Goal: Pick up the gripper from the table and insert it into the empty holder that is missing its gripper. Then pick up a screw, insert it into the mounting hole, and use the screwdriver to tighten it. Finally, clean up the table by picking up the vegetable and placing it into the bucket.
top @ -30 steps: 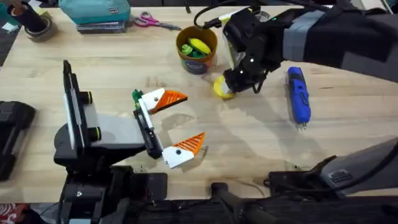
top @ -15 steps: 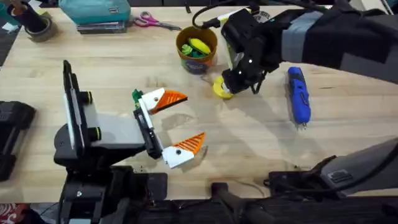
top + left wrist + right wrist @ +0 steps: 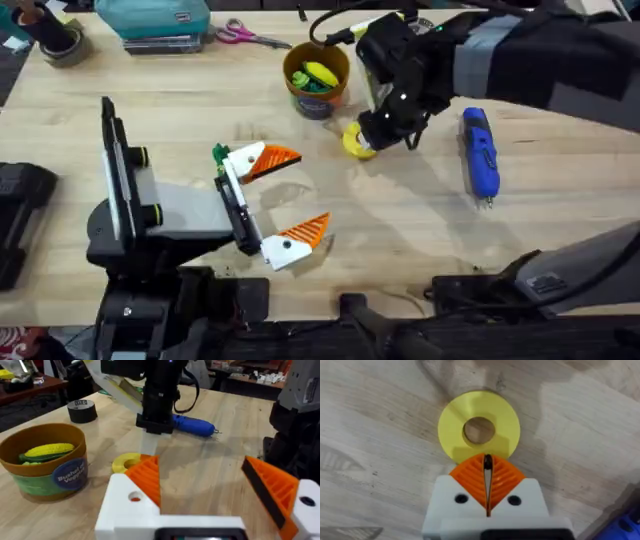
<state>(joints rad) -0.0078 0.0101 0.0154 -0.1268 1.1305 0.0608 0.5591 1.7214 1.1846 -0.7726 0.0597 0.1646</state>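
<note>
Overhead view: the right end effector [image 3: 372, 140], pads pressed together on a small screw, hovers at a yellow disc [image 3: 357, 141] on the counter [image 3: 560, 230], likely mid-cleanup. The bucket [image 3: 316, 80] just beside holds vegetables [image 3: 312, 76]. The left end effector [image 3: 285, 200] rests spread apart, empty. The screwdriver [image 3: 479, 153] lies nearby. Next: lift away from the disc.

The table [image 3: 180, 110] is light wood with visible grain. Resting on it: the bucket [image 3: 316, 80] and the screwdriver [image 3: 479, 152] on either side of the right gripper [image 3: 368, 140], and a yellow disc [image 3: 479, 428] directly beneath that gripper's closed tips.
</note>
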